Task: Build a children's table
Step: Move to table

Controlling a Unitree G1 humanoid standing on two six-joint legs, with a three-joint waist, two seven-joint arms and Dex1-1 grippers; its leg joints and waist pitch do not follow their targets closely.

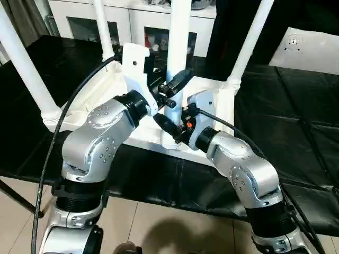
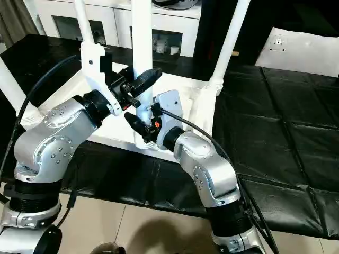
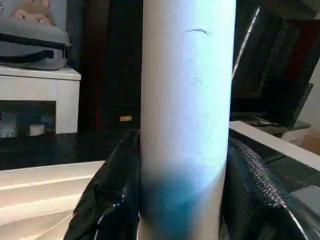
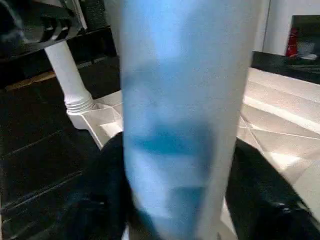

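The near leg (image 1: 179, 47) stands upright in the front corner socket of the upturned table top (image 1: 225, 100) on the black counter (image 1: 296, 116). Both tools clamp it: the left tool (image 1: 175, 87) higher, the right tool (image 1: 175, 126) just above the socket, so any push runs straight down its length.

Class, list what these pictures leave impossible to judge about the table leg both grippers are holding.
- Nearest leg, head views: top cut off by the picture's edge.
- Its socket, left eye view: joint partly hidden behind the right gripper.
- Tabletop, head views: ribbed underside covered by both arms.
- Right wrist view: leg surface blurred.
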